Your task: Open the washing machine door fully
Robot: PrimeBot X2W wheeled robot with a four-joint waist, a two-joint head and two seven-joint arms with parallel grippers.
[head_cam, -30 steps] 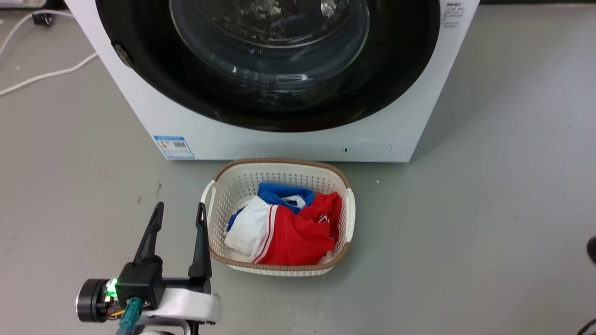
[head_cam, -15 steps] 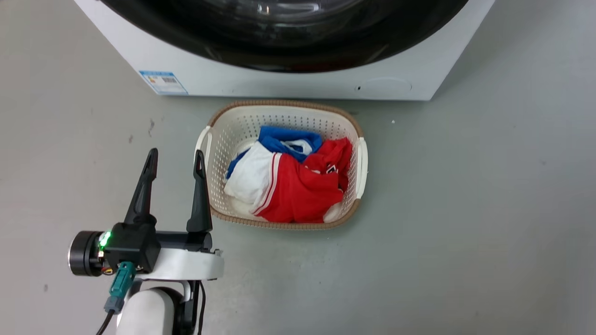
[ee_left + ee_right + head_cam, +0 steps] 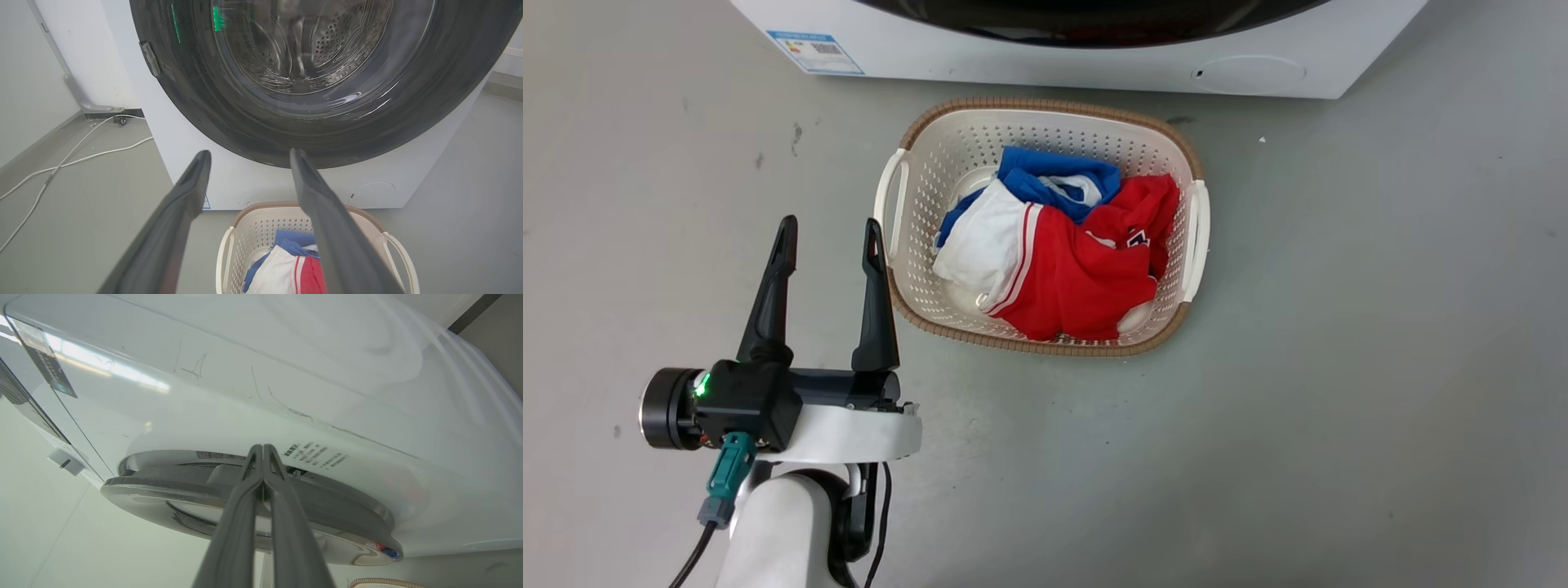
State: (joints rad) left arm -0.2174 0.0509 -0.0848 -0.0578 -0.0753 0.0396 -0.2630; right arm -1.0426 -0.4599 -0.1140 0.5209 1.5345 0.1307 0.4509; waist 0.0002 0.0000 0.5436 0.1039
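Note:
The washing machine (image 3: 171, 134) is a white front-loader, and its low front edge (image 3: 1094, 69) runs along the top of the head view. The washing machine door (image 3: 310, 134), round, glossy black with a glass bowl, lies against the front in the left wrist view. My left gripper (image 3: 829, 233) hovers open over the floor left of the basket, well short of the door, its fingers (image 3: 192, 192) empty. My right gripper (image 3: 262, 447) is shut, tips pressed together at the door's rim (image 3: 179, 490), which is seen edge-on against the white front (image 3: 286, 375).
A cream laundry basket (image 3: 915, 139) holding red, white and blue clothes (image 3: 1070, 269) stands on the grey floor right in front of the machine. White cables (image 3: 73, 155) trail over the floor left of the machine, near a pale wall (image 3: 24, 81).
The head camera has tipped downward, so the machine and door have slid up to the top edge of the view. My left gripper stays open in much the same spot.

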